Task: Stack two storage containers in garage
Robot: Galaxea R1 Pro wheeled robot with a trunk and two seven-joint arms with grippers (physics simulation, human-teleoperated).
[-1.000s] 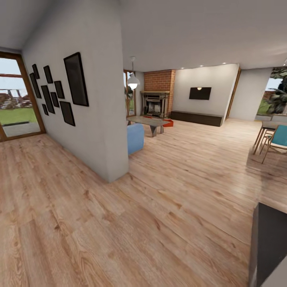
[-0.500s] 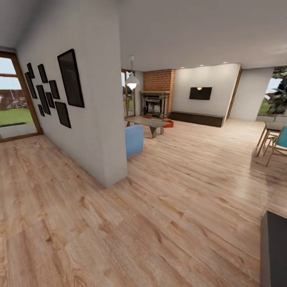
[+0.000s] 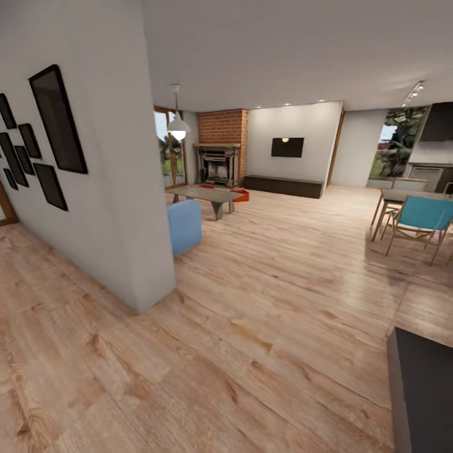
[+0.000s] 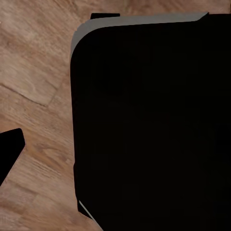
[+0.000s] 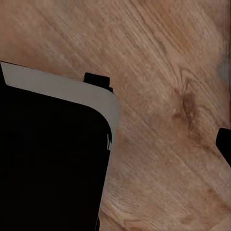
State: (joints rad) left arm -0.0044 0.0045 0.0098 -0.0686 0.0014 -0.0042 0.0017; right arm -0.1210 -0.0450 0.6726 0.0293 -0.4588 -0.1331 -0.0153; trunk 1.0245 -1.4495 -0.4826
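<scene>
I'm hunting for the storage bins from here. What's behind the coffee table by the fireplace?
An orange-red container on the wood floor pokes out behind the coffee table, before the brick fireplace. The table covers most of it; a second isn't clearly discernible.

A broad stretch of light wood plank floor (image 3: 296, 270) is left open toward the red brick fireplace (image 3: 220, 148). The way is narrowed by a white partition wall (image 3: 119, 189) and a blue upholstered sofa end (image 3: 184, 226). Beyond stand a low grey coffee table (image 3: 204, 195) and a teal chair (image 3: 418, 220).
</scene>
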